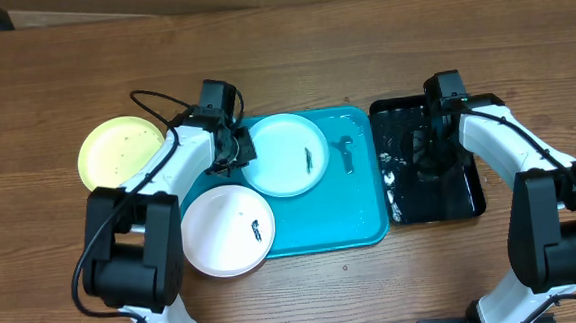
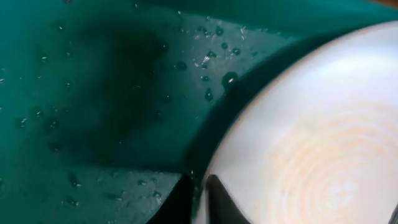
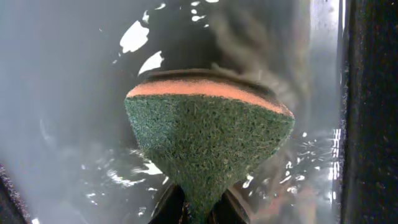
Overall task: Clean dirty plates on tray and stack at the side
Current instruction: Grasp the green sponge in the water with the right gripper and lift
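The turquoise tray (image 1: pixel 361 212) holds the pale blue plate (image 1: pixel 286 154), which has a dark smear. The white plate (image 1: pixel 227 230), also smeared, overlaps the tray's front left rim. The yellow-green plate (image 1: pixel 117 152) lies on the table to the left of the tray. My left gripper (image 1: pixel 232 150) is shut on the left rim of the pale blue plate; the left wrist view shows its fingers (image 2: pixel 199 193) pinching that rim (image 2: pixel 311 137) over the wet tray (image 2: pixel 93 93). My right gripper (image 1: pixel 425 153) is shut on the dark green sponge (image 3: pixel 208 137), held over the wet black tray.
A glossy black tray (image 1: pixel 465 196) with water in it stands right of the turquoise tray. A small dark smear (image 1: pixel 347 153) and water drops lie on the turquoise tray's right part. Bare wooden table surrounds everything.
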Robot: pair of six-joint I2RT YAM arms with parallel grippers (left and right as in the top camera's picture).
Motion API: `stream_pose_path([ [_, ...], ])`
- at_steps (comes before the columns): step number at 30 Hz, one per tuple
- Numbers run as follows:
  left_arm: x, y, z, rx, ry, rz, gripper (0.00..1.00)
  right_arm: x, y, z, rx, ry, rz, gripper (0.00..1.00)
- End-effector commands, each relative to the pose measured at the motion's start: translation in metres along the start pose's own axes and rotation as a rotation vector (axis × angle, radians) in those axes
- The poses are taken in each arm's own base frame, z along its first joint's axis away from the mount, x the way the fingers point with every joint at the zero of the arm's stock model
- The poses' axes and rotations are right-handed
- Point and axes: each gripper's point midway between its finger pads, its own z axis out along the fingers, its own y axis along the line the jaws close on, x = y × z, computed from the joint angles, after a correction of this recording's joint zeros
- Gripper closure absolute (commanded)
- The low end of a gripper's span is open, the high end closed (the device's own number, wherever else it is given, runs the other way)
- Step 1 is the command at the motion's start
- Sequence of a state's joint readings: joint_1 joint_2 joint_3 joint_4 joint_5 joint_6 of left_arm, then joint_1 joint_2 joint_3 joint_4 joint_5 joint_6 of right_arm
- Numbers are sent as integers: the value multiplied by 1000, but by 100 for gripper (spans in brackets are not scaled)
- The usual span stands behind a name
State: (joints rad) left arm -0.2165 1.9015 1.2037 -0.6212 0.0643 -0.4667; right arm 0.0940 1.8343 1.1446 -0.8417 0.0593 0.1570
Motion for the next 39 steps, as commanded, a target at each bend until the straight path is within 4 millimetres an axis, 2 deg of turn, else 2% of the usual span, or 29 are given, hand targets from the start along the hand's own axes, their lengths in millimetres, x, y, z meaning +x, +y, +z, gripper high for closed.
stream_pose_path([
  [1,4,1,13,-22,25,2,96,-14,2,-12,-4,-48,1,96],
  [6,3,-2,11,-9,23,11,96,-21,3,-28,-5,-47,-3,96],
  [10,6,-4,11,7,35,10,96,-18,15,-43,-69,-8,-51,96],
  [15,5,-8,7,24,47,32,87,-5,15,-40,-77,40,-59,96],
  [22,2,-10,-2,21,57,78,88,1,14,-34,-73,58,-59,96],
  [25,3,-10,-2,21,60,78,89,-5,15,-34,-77,33,-59,96],
  [28,4,-11,-2,27,64,78,84,-12,16,-38,-78,11,-59,96],
  [29,4,-11,-2,27,63,78,73,-14,16,-42,-80,6,-59,96],
  [31,3,-12,-2,28,59,78,70,-17,17,-47,-80,2,-59,96],
  [35,0,-13,-2,32,49,80,77,-18,16,-50,-76,3,-59,96],
  [39,2,-12,-1,30,55,79,95,-14,15,-50,-74,18,-59,96],
])
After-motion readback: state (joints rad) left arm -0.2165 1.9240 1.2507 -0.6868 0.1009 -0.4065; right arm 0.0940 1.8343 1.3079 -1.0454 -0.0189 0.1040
